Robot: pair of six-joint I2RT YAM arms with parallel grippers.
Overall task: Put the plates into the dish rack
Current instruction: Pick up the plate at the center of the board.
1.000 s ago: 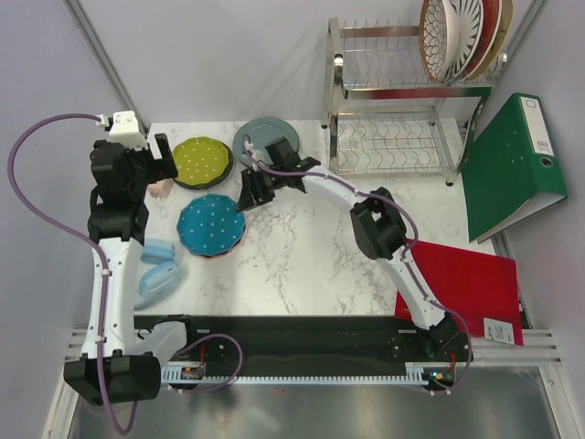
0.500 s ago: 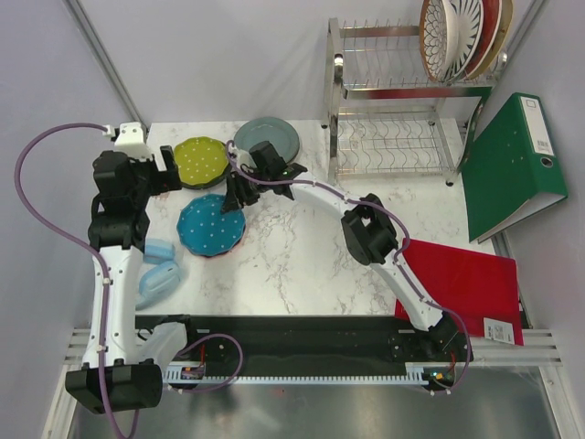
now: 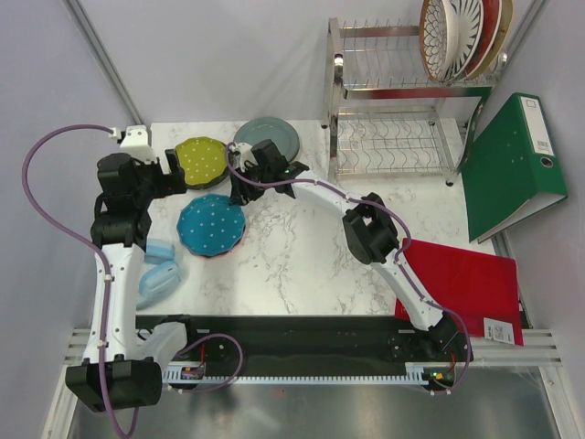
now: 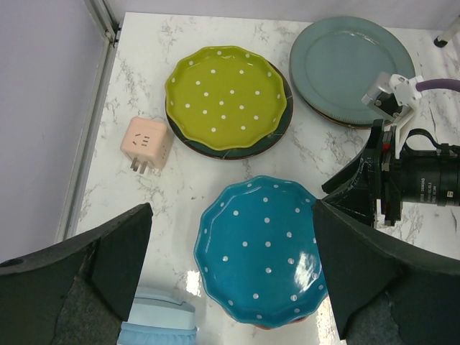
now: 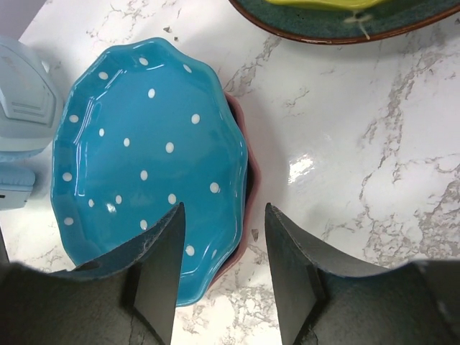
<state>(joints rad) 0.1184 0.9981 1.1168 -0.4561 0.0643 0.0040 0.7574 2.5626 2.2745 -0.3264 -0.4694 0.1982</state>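
Note:
A teal plate with white dots lies on the marble top, stacked on a pink plate whose rim shows under it. My right gripper is open and empty. In the right wrist view its fingers stand either side of the teal plate's right rim. My left gripper is open and empty, above the teal plate. A lime dotted plate rests on a dark plate. A grey-blue plate lies behind. The dish rack at the back right holds a striped plate and others.
A small pink cube sits left of the lime plate. Light-blue objects lie at the left front. A green binder leans right of the rack. A red folder lies at the right front.
My right gripper has shifted only a little, and is still by the teal plate's right rim. My left wrist has shifted a little to the right.

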